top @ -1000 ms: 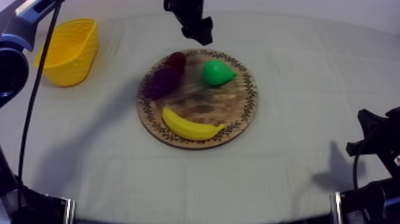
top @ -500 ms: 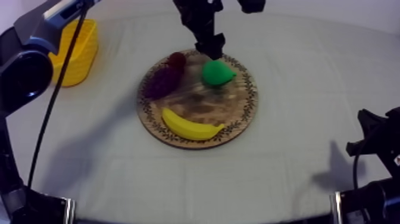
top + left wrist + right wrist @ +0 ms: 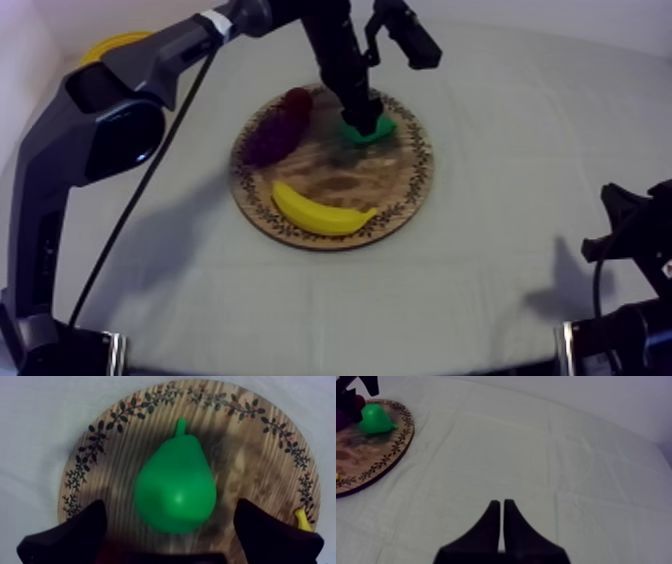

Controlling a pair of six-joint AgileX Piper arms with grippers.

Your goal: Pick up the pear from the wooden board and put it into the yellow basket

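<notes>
Left arm [image 3: 95, 125]: dark grey rounded housings, white band [image 3: 212, 20] on one link. Right gripper [image 3: 501, 504]: two matte black tapered fingers [image 3: 486, 531].

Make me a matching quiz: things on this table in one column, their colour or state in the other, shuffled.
1 pear
2 banana
3 bunch of grapes
4 right arm's fingers

a yellow, on the board's near side
b shut, over bare cloth
c green, between the left arm's open fingers
d purple, on the board

Pairs: 1c, 2a, 3d, 4b.
</notes>
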